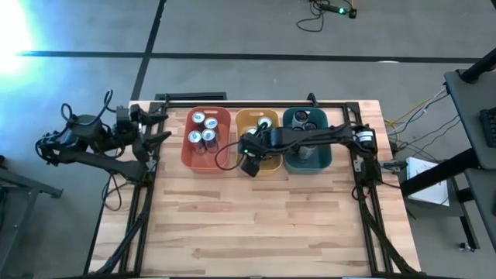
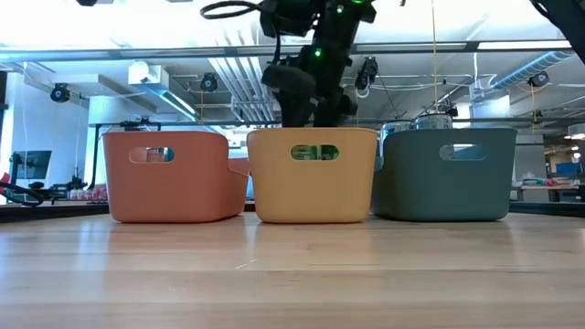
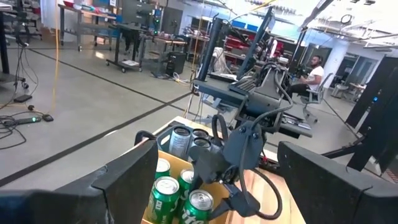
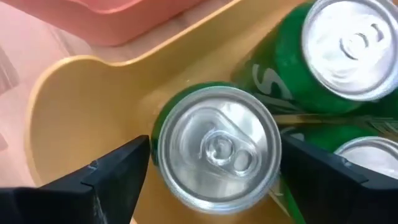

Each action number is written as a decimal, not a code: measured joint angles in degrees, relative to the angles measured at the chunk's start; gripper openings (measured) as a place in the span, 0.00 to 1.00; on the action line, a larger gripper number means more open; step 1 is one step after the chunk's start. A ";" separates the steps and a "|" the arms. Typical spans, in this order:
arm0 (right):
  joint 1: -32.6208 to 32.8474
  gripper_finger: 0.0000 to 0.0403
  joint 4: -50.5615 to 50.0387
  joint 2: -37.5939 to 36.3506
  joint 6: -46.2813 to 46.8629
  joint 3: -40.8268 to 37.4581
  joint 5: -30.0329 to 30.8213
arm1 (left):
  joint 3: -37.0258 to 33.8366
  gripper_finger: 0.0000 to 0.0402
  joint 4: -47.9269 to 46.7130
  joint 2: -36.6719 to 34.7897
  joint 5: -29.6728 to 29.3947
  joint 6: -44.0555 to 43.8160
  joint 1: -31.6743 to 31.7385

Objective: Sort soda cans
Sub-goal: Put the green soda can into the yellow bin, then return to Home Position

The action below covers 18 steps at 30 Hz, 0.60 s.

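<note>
The right pincer [image 1: 253, 149] is reaching across from the right edge of the surface [image 1: 256, 225] and dipping into the yellow bin [image 1: 258, 118], the middle one of three sitting in a row along the far side. In the right wrist view its two dark fingers [image 4: 118, 174] are standing apart on either side of a green can [image 4: 214, 146], flanking its silver top but not visibly pressing on it, so the pincer is reading as released rather than clenched; my judgement is that it is either letting this can go or lining up on it. The can is standing upright near a corner of the yellow bin, just beside two more green cans [image 4: 329, 56], which suggests the greens are being gathered here by colour. Left of the yellow bin, the red bin [image 1: 206, 139] is holding the blue-and-silver cans [image 1: 203, 129], tops up. Right of the yellow bin, the teal bin [image 1: 308, 147] is showing dark can tops [image 1: 304, 120], partly covered by the arm lying over it. From surface level, a green can is peeking through the yellow bin's handle slot [image 2: 315, 153]. The left pincer [image 1: 159, 128] is waiting off the left edge, well apart from the yellow bin, its fingers spread open in its own wrist view. No loose cans are showing on the bare wood, so the sorting looks nearly finished.
</note>
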 joint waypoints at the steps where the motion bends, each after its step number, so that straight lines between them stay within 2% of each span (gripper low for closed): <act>1: -0.02 0.83 -0.30 -0.28 -0.16 -0.02 -0.04 | 0.00 0.79 -0.11 -0.11 0.02 0.00 0.00; 6: 0.86 0.84 -1.90 -4.28 -1.10 0.84 1.22 | 0.00 0.79 -0.40 -0.99 0.21 -0.15 0.00; 13: 2.25 0.83 -2.78 -13.56 -3.88 1.49 7.30 | 0.00 0.79 -4.81 -2.01 0.89 0.07 0.00; 18: 2.51 0.78 -5.77 -20.63 -2.60 1.51 6.93 | 0.00 0.79 -8.59 -2.33 0.84 -0.32 0.00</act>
